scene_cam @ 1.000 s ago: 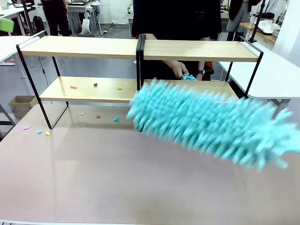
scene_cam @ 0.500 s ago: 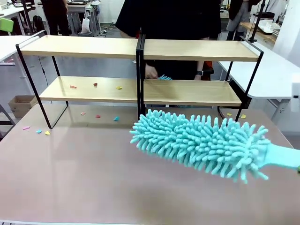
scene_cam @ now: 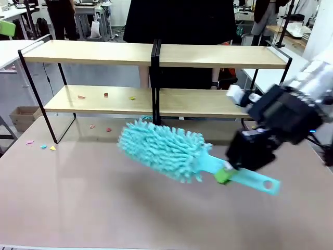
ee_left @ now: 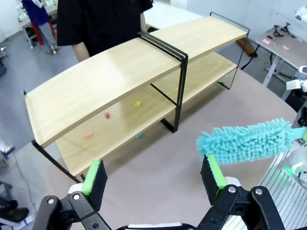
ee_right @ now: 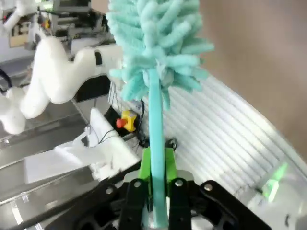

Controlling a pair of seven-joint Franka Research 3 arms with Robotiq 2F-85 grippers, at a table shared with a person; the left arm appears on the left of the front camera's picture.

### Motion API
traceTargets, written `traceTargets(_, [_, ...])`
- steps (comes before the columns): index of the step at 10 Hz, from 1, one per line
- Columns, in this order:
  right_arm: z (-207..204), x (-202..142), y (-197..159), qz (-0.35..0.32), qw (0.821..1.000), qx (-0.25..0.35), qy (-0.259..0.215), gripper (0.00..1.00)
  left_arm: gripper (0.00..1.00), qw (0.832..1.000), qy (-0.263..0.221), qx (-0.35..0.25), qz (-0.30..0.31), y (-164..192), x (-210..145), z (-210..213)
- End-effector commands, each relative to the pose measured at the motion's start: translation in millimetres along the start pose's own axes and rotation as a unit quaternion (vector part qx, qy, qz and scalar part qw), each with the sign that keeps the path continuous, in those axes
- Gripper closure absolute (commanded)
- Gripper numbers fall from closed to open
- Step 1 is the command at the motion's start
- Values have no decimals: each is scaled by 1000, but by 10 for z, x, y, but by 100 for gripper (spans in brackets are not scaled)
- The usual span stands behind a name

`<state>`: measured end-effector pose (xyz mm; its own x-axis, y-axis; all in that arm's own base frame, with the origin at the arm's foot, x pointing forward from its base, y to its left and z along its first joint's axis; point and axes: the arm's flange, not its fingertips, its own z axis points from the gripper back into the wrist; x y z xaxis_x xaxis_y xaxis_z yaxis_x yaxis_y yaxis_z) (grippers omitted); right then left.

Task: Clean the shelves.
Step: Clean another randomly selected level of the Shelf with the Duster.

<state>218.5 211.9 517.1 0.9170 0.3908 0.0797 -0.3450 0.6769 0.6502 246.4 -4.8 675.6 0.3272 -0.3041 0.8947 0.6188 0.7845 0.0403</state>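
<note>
- Front view: the shelves [scene_cam: 156, 54] run across the upper half of the frame at the far side of the bench [scene_cam: 104, 208]. A person [scene_cam: 182, 21] stands behind them.
- The right tool [scene_cam: 223, 176], at centre right, is clenched on the handle of a fluffy turquoise duster [scene_cam: 161, 148]. The right wrist view shows the same grip, with the handle pinched between the green pads [ee_right: 169, 165].
- The duster's head lies near frame centre, low over the bench and just in front of the shelves' middle posts. It is on none of the boards.
- It is blurred, so I cannot tell whether the head brushes the bench.
- In the left wrist view the left tool [ee_left: 152, 175] is released, its jaws wide with nothing between them, and it hangs above the bench facing the shelves [ee_left: 120, 76].
- Looks done: the lower right board [scene_cam: 197, 101] appears bare, and both top boards look clean from above in the left wrist view.
- Left to do: the lower left board [scene_cam: 62, 101] carries three small paper scraps [scene_cam: 105, 94], also seen in the left wrist view [ee_left: 107, 115].
- More coloured scraps lie on the bench at left, below and in front of that board.
- By my judgement the job is roughly half done, with the left lower board the clear remainder.
</note>
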Motion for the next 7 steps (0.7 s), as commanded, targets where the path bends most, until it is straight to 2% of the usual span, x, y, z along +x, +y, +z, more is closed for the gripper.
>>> traceTargets(1, [124, 36, 154, 62, 997, 10, -35, 88, 0, 1000, -5, -4, -1, 3, -7, 0])
traceTargets(2, [0, 0, 0, 0, 1000, 0, 0, 88, 0, 1000, -5, -4, -1, 3, -7, 0])
traceTargets(3, [0, 0, 0, 0, 1000, 0, 0, 88, 0, 1000, -5, -4, -1, 3, -7, 0])
traceTargets(4, [-16, 37, 179, 29, 999, -9, -18, 88, 0, 1000, -5, -4, -1, 3, -7, 0])
traceTargets(5, [-42, 74, 108, 0, 998, -19, -63, 88, 0, 1000, -5, -4, -1, 3, -7, 0])
traceTargets(7, [-138, 385, 198, 43, 991, -37, -121, 88, 0, 1000, -5, -4, -1, 3, -7, 0])
